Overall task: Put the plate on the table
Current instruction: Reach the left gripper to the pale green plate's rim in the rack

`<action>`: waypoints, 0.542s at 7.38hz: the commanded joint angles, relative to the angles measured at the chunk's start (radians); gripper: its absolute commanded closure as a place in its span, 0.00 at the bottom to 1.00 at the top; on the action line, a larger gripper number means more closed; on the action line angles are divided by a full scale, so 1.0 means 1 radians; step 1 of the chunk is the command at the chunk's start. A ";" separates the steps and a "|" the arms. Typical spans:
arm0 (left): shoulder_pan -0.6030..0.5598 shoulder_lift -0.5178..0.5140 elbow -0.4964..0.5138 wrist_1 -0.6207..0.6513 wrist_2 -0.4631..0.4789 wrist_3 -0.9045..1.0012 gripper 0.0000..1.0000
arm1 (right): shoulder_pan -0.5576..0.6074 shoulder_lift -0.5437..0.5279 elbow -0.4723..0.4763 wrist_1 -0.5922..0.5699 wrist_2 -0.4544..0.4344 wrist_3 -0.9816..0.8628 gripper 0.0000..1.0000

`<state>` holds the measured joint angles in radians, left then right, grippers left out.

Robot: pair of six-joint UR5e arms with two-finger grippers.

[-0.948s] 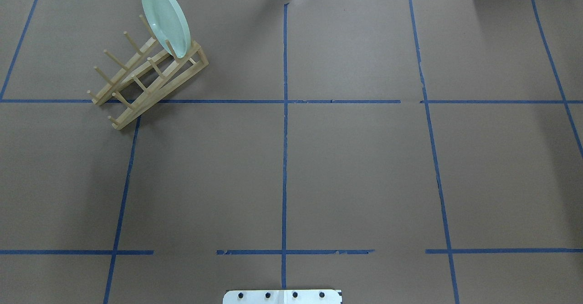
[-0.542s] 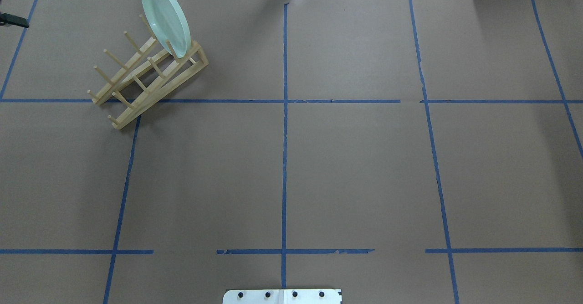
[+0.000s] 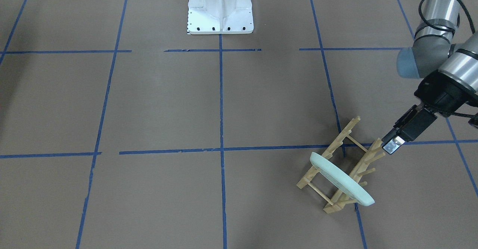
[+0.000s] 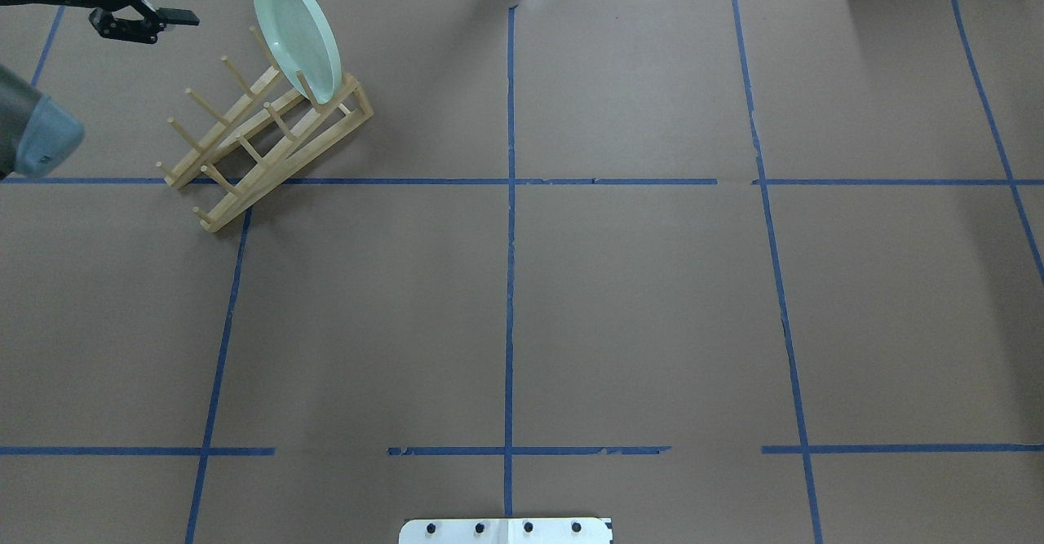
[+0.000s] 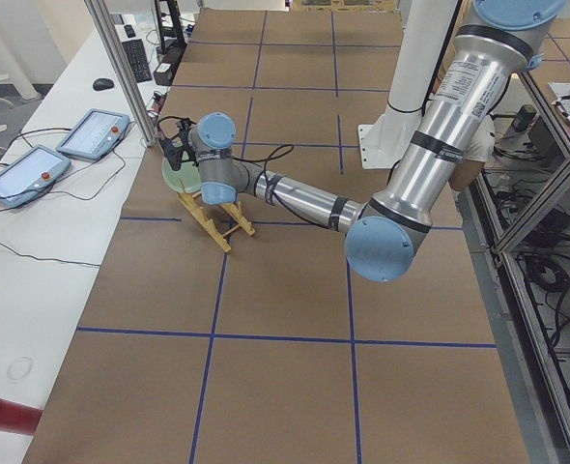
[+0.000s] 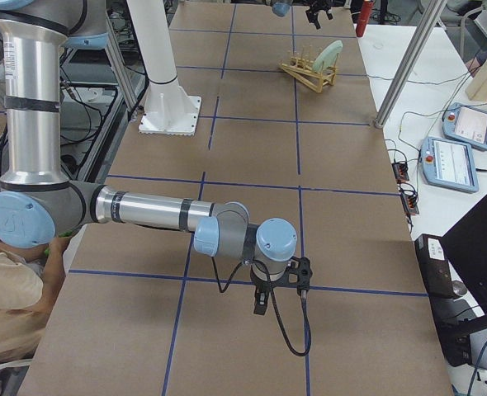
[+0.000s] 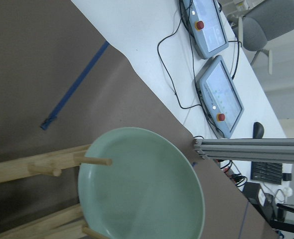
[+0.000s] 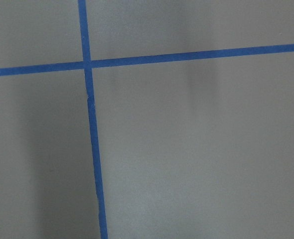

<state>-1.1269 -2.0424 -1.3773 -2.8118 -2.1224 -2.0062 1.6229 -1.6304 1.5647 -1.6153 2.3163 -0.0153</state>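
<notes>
1 plate (image 4: 295, 34): round, pale mint-green, glossy, shallow raised rim. It stands on edge, tilted, between the pegs at the far end of a wooden rack (image 4: 261, 132). Table (image 4: 636, 307): flat brown surface, blue tape lines marking large squares. Plate not touching table.

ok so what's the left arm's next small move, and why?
Probably bring the left pincer across onto the top rim of the plate. It stands on edge in the wooden rack, not on the table; the pincer looks open, empty and apart from it.
</notes>
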 commanded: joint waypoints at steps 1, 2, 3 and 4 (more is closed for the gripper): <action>0.041 -0.031 0.049 -0.018 0.082 -0.020 0.00 | 0.000 0.000 0.000 0.000 0.000 0.000 0.00; 0.071 -0.053 0.064 -0.018 0.178 -0.023 0.00 | 0.000 0.000 0.000 0.000 0.000 0.000 0.00; 0.085 -0.071 0.090 -0.018 0.205 -0.023 0.01 | 0.000 0.000 0.000 0.000 0.000 0.000 0.00; 0.085 -0.079 0.093 -0.018 0.205 -0.022 0.06 | 0.000 0.001 0.000 0.000 0.000 0.000 0.00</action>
<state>-1.0510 -2.1063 -1.2979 -2.8300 -1.9401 -2.0285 1.6229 -1.6303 1.5646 -1.6152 2.3163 -0.0153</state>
